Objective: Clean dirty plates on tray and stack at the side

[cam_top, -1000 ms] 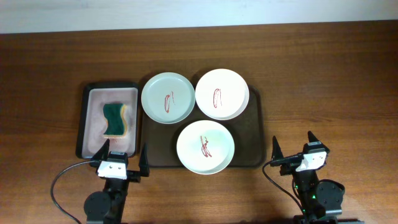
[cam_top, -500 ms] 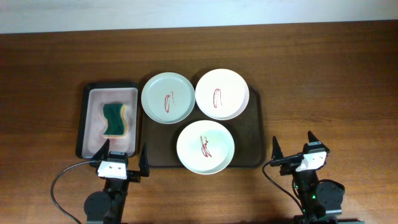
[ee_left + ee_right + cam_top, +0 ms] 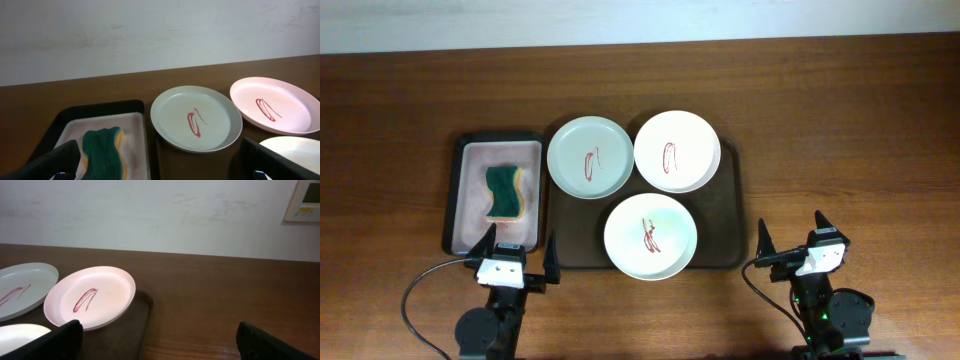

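Three dirty plates lie on the dark brown tray [image 3: 723, 222], each with a red smear. The pale green plate [image 3: 588, 158] is at the back left and also shows in the left wrist view [image 3: 196, 118]. A pale pink plate [image 3: 676, 151] is at the back right and shows in the right wrist view [image 3: 90, 296]. A white plate [image 3: 650, 237] is at the front. My left gripper [image 3: 517, 255] is open and empty near the front table edge, below the small tray. My right gripper [image 3: 791, 240] is open and empty, right of the brown tray.
A smaller black-rimmed pinkish tray [image 3: 458, 196] stands left of the brown tray and holds a green and yellow sponge [image 3: 506, 192]. The sponge also shows in the left wrist view [image 3: 104, 151]. A pale wall runs behind the wooden table.
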